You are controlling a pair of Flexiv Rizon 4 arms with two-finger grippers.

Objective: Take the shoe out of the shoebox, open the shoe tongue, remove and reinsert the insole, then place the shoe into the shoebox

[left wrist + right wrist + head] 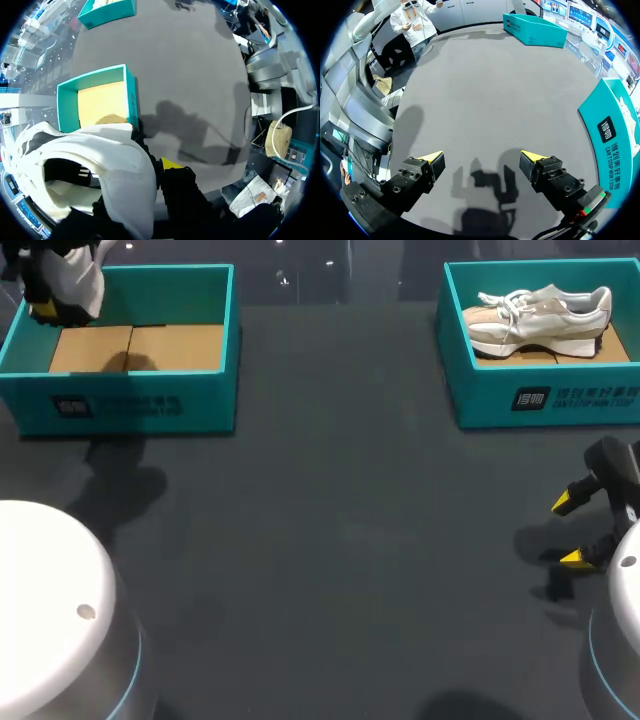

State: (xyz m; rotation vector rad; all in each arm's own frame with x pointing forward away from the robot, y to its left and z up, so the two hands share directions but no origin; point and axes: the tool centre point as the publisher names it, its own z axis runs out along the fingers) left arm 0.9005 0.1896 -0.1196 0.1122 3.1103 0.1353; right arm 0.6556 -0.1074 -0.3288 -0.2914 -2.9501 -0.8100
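My left gripper (48, 302) hangs over the back left corner of the left teal shoebox (120, 400), shut on a white shoe (78, 275). In the left wrist view the shoe (100, 165) fills the space at my left gripper (150, 167). One yellow fingertip (170, 163) shows beside it and the other is hidden. Below lies the box (65, 100) with its bare cardboard floor. A second pale shoe (540, 315) sits upright in the right teal shoebox (545, 395). My right gripper (570, 530) stands open and holds nothing, low over the table in front of that box.
The dark table (340, 540) spreads between the two boxes. In the right wrist view the right box's wall (612, 135) stands beside my right gripper (482, 157), and the left box (535, 30) is far ahead. White arm bases stand at both near corners.
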